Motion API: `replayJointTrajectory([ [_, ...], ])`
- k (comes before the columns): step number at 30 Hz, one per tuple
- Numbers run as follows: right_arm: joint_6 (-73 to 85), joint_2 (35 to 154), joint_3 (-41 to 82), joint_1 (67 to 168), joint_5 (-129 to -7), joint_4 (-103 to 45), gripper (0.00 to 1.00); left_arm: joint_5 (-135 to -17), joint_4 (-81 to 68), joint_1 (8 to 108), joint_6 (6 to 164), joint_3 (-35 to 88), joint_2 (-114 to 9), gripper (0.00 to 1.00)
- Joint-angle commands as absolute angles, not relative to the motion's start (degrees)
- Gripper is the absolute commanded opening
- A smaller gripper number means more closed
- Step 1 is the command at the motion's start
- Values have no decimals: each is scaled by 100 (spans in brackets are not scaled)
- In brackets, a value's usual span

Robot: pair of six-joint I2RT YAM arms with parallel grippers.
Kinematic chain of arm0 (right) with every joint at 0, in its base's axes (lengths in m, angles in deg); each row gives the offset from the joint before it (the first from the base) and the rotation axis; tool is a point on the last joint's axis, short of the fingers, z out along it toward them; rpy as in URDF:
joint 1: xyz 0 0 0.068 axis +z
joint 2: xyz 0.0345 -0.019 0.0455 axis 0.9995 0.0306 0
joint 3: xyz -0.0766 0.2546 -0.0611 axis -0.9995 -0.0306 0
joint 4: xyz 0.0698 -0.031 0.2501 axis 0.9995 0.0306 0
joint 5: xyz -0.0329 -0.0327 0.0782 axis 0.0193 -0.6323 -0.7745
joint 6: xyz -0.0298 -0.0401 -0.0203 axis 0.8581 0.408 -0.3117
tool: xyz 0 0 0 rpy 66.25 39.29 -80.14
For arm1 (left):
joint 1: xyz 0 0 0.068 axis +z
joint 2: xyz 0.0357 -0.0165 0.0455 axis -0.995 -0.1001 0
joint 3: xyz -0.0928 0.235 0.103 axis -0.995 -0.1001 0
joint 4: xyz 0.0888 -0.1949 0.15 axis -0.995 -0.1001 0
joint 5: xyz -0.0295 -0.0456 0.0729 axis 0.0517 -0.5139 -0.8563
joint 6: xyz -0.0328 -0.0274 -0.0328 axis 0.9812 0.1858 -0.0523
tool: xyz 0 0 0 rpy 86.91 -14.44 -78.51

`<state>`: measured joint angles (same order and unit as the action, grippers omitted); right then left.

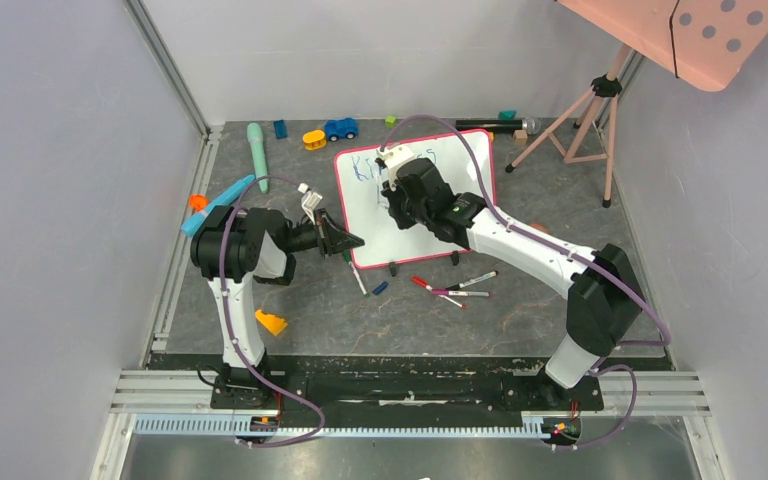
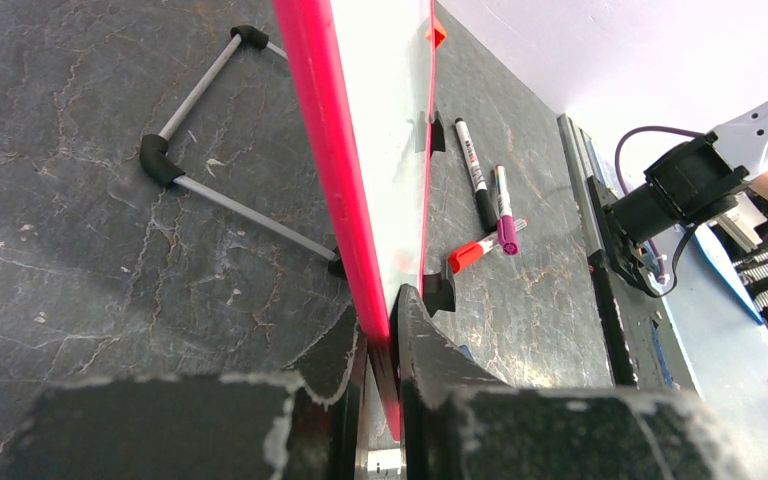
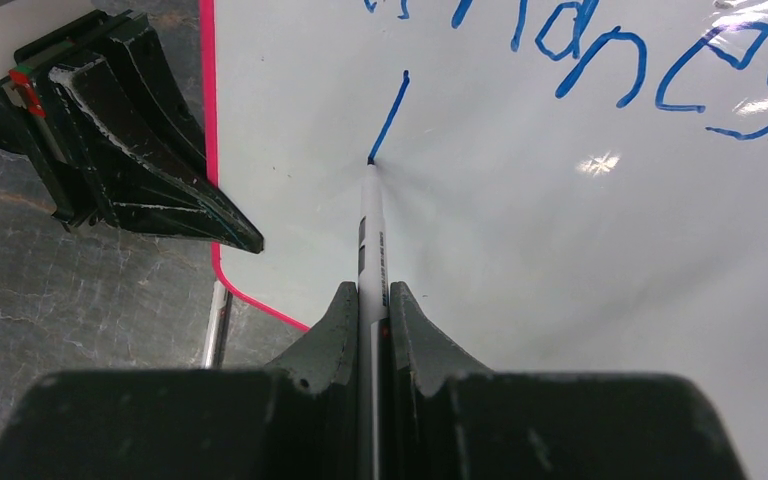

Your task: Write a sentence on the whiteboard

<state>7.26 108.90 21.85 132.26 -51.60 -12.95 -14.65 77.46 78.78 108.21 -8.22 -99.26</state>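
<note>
Writing a sentence, second line just begun. The whiteboard (image 1: pixel 365 210) stands tilted on its clip feet between the middle of the worktop and its far edge. The left gripper (image 2: pixel 380 322) is clamped on the pink frame at the board's left side, one jaw on each face. The right gripper (image 3: pixel 368 295) is closed on a slim white marker (image 3: pixel 372 225), whose tip touches the board at the foot of a single blue stroke (image 3: pixel 391 112). This stroke lies below the first line of the sentence (image 3: pixel 650 60).

The board appears thin, stiff and light, with a glossy, slick face. On such small feet it would probably slide or tip under pen pressure. The frame edge is therefore the sound place to hold it, clear of the writing area. The marker barrel looks hard and smooth and may slip lengthwise if pressed firmly. Spare markers (image 1: pixel 457 290) lie toward the near edge.
</note>
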Motion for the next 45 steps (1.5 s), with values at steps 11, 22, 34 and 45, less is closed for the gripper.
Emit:
replayJointTrajectory([
  [11, 784, 10971, 2628, 13105, -4803, -1298, 0, -1599, 8083, 7925, 9801, -905, -10071, 3],
  [22, 786, 10990, 2712, 13061, -4737, -1258, 0, -1599, 8084, 7925, 9801, -908, -10062, 3],
  [34, 754, 10798, 2354, 13017, -4755, -1170, 0, -1593, 8082, 7925, 9801, -910, -10066, 3],
  [45, 801, 10853, 2256, 13017, -5117, -1165, 0, -1597, 8084, 7925, 9801, -911, -10071, 3],
])
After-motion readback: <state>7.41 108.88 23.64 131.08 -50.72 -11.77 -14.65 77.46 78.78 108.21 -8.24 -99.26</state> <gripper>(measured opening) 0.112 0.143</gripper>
